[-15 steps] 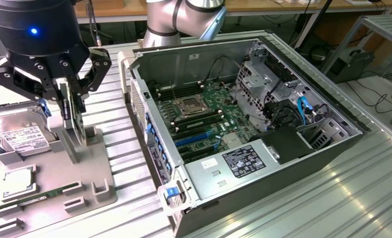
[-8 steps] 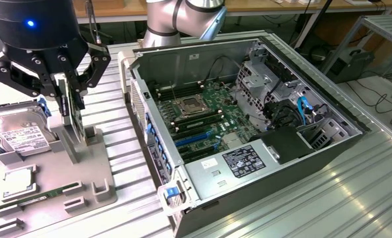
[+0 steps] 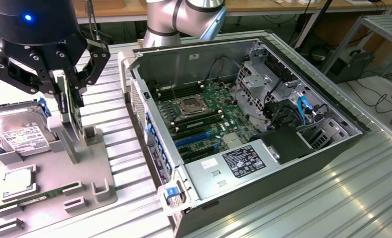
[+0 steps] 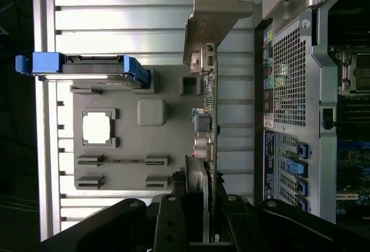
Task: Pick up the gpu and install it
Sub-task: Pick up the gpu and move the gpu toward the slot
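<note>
The gpu (image 3: 71,110) hangs edge-on as a thin green card at the exterior view's left, over the grey fixture plate (image 3: 57,171). My gripper (image 3: 65,88) is shut on its upper part, one black finger on each face. The card's lower end is level with the grey upright holder (image 3: 73,141); I cannot tell whether it is clear of the holder. In the wrist view the gpu (image 4: 211,119) runs away from my gripper (image 4: 202,214), with its silver end bracket (image 4: 215,9) at the far end. The open computer case (image 3: 249,124) lies to the exterior view's right.
On the fixture plate lie a hard drive (image 3: 14,131) with blue rails, a CPU (image 3: 17,181) and a RAM stick (image 3: 40,196). Inside the case, a blue expansion slot sits on the motherboard (image 3: 202,109). The case wall (image 4: 295,90) stands close beside the card.
</note>
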Controlling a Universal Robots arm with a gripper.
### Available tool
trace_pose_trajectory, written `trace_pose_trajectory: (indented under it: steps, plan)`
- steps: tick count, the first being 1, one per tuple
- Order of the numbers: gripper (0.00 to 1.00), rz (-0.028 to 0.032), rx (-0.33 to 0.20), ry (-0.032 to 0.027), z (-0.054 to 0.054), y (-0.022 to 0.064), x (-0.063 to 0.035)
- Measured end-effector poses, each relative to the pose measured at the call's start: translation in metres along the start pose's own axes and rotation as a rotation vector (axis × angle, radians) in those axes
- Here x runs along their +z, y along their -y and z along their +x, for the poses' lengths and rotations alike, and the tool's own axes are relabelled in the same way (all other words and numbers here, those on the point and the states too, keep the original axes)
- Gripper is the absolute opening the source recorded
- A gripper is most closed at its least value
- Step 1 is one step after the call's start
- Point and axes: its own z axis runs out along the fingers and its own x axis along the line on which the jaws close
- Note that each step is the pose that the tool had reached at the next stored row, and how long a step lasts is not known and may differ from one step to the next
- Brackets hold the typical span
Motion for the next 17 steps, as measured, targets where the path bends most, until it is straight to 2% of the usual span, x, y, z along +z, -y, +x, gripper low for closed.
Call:
trace_pose_trajectory:
  steps: [17]
  plan:
    - [0.28,-0.0001,0.000,-0.0001,0.0000,-0.0004,-0.0103]
